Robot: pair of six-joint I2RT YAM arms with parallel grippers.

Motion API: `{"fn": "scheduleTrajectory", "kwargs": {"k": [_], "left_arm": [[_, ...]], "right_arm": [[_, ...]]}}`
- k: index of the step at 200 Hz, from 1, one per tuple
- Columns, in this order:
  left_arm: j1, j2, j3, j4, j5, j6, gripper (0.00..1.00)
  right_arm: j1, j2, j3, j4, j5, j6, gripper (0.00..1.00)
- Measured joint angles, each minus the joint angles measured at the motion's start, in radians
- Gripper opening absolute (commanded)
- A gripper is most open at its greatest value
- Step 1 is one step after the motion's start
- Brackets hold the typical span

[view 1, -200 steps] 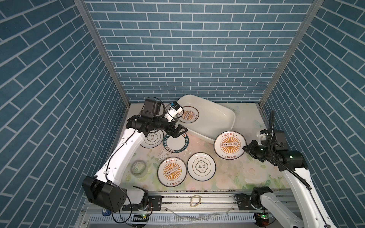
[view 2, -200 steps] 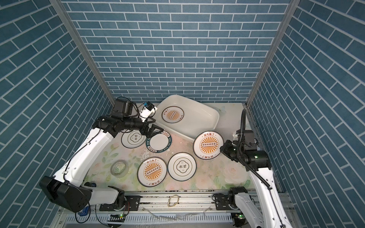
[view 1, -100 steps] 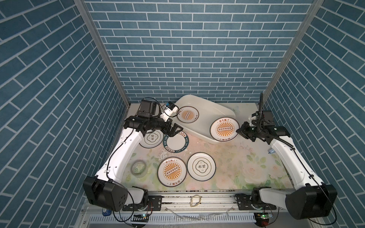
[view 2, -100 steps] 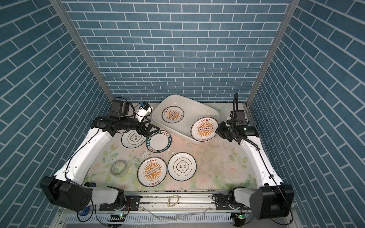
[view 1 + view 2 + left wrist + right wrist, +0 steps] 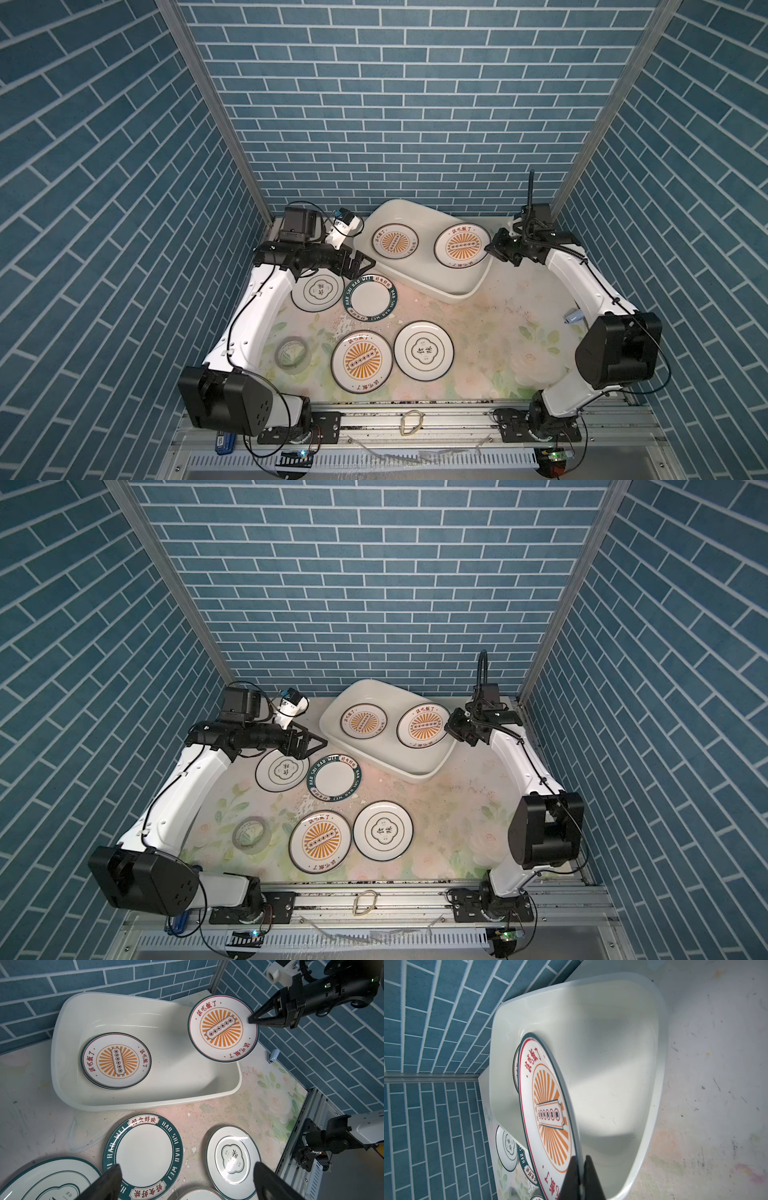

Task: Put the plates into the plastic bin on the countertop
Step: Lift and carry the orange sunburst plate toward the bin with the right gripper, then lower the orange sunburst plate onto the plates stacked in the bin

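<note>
Aloft, right tool (image 5: 490, 249) pinches sunburst plate (image 5: 461, 246) over bin (image 5: 455, 296) (left tool (image 5: 364, 266) gapes).

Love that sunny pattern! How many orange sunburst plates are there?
3 sunburst plates: one flat in the plastic bin, one held over it by the right end effector, one on the countertop. Another may hide under the first.

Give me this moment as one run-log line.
right claw: shut on tilted sunburst plate, above plastic bin | left claw: open, empty, near green-rimmed plate | in bin: flat sunburst plate | countertop: four plates
</note>
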Motion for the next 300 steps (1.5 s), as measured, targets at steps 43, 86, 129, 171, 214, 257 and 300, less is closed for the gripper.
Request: {"fn": "scheduleTrajectory", "kwargs": {"k": [43,86,129,171,214,257,300], "left_arm": [[0.000,0.004,0.013,-0.003,0.000,0.000,1.00],[0.000,0.023,0.016,-0.003,0.009,-0.003,0.99],[0.000,0.034,0.017,-0.002,0.014,-0.005,1.00],[0.000,0.034,0.017,-0.002,0.023,-0.006,1.00],[0.000,0.034,0.017,-0.001,0.027,-0.007,1.00],[0.000,0.034,0.017,-0.001,0.029,-0.007,0.99],[0.000,0.034,0.017,0.000,0.040,-0.015,1.00]], "right_arm": [[0.062,0.161,0.202,-0.008,-0.010,-0.029,0.00],[0.125,0.314,0.345,-0.003,-0.027,-0.039,0.00],[0.171,0.465,0.453,0.020,-0.041,-0.025,0.00],[0.204,0.593,0.570,0.043,-0.041,-0.003,0.00],[0.227,0.710,0.681,0.053,-0.041,0.028,0.00],[0.240,0.790,0.768,0.053,-0.041,0.051,0.00],[0.252,0.853,0.829,0.056,-0.042,0.080,0.00]]}}
